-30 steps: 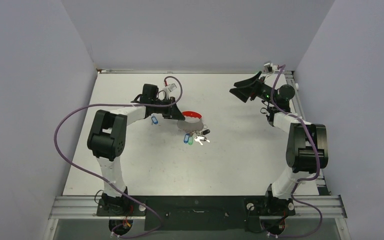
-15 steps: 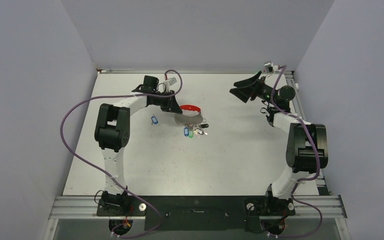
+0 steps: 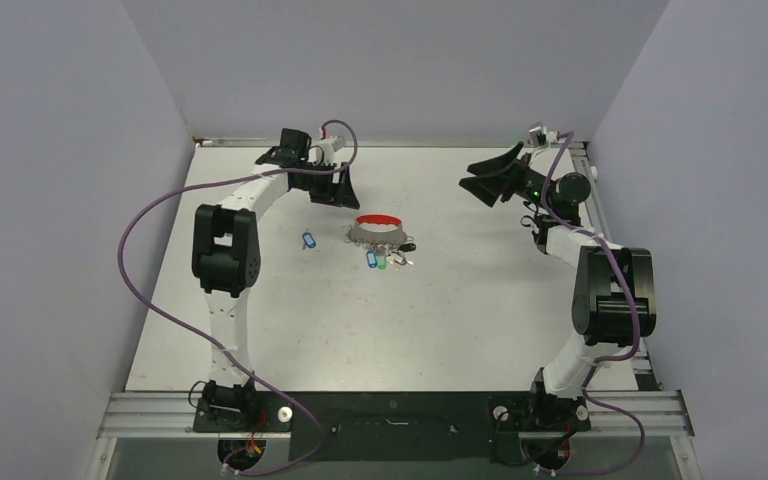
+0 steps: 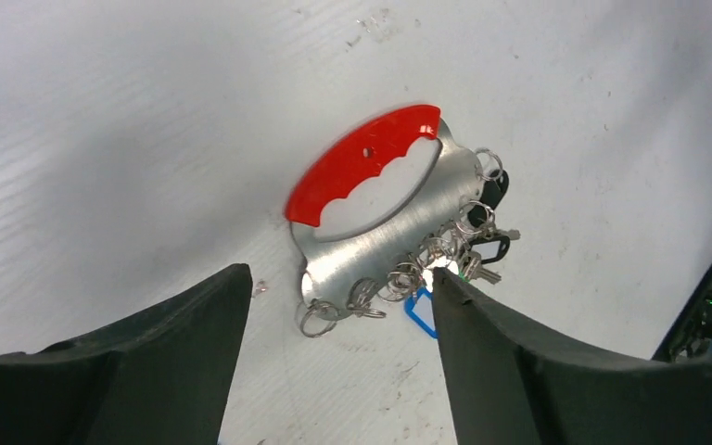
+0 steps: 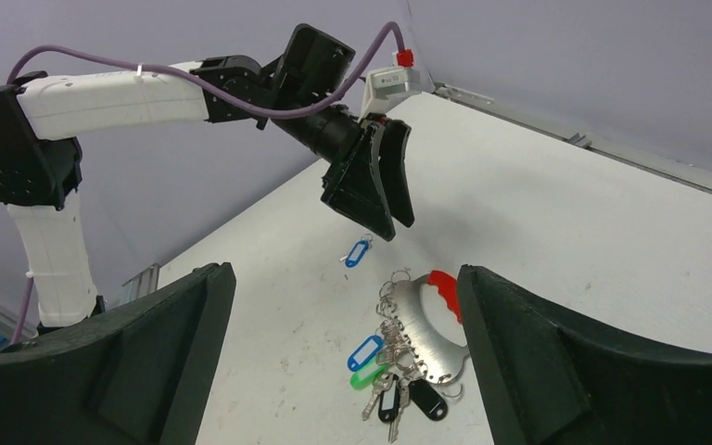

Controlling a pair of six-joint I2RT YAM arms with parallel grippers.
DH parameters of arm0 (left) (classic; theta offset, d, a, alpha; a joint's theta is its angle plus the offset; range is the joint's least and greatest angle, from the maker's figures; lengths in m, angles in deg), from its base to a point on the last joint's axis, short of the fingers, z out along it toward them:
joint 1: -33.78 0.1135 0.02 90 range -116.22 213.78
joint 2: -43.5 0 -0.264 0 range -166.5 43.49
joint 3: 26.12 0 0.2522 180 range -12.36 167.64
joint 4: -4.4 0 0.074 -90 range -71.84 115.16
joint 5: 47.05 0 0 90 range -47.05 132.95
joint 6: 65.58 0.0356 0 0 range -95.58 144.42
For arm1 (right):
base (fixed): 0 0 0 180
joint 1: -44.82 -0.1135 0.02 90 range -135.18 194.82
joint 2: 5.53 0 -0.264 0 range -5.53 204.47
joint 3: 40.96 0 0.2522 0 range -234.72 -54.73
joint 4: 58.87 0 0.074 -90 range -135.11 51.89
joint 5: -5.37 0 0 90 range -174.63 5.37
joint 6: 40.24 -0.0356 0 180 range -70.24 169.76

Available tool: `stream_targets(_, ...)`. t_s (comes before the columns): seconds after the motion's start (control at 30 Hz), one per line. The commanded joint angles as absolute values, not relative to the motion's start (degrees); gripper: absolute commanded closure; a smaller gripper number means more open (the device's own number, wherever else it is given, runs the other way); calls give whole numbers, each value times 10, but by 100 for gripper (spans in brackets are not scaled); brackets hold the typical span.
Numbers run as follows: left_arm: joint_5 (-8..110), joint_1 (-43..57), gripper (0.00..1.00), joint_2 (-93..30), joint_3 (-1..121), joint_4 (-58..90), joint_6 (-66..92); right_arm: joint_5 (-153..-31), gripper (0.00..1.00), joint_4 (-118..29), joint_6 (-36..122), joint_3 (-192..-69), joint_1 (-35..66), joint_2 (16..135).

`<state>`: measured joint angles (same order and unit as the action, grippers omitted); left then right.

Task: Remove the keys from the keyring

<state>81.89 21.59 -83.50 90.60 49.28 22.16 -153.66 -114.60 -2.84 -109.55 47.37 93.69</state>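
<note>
Keyring (image 3: 378, 226): lay flat on the worktop (image 3: 260, 330), red grip toward the far wall, metal plate nearer.
Keys (image 3: 390, 258): bunched on small rings along the keyring's near edge; judged not yet off.
Loose key (image 3: 308, 240): 1, blue tag, left of the keyring and apart from it; judged already removed.
Left tool (image 3: 340, 198): jaws apart, empty, raised beyond the keyring's far-left side and aimed at it; likely backing away after letting go of it.
Right tool (image 3: 475, 188): jaws wide, empty, well right of the keyring; likely kept clear.
</note>
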Motion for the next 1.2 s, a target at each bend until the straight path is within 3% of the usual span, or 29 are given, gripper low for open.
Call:
stream_targets(0.0,789,232,24,-808,970,531,241,-1543,5,-1185,-18,-1093,471,937)
stream_targets(0.1,769,231,8,-788,987,563,281,-1543,0,-1167,-2,-1096,471,932)
stream_targets(0.13,757,232,2,-780,995,577,293,-1543,6,-1142,10,-1099,471,928)
stream_targets(0.23,734,240,4,-755,1023,615,319,-1538,10,-1012,109,-1116,468,905)
stream_targets(0.4,744,279,4,-717,1064,656,325,-1433,10,-544,498,-1219,422,866)
stream_targets(0.47,740,299,4,-704,1072,660,322,-1374,10,-462,584,-1246,401,863)
stream_targets(0.8,741,440,4,-669,1029,625,302,-1266,10,-436,580,-1290,466,919)
stream_targets(1.17,623,492,4,-636,845,515,323,-1219,10,-458,573,-1285,545,991)
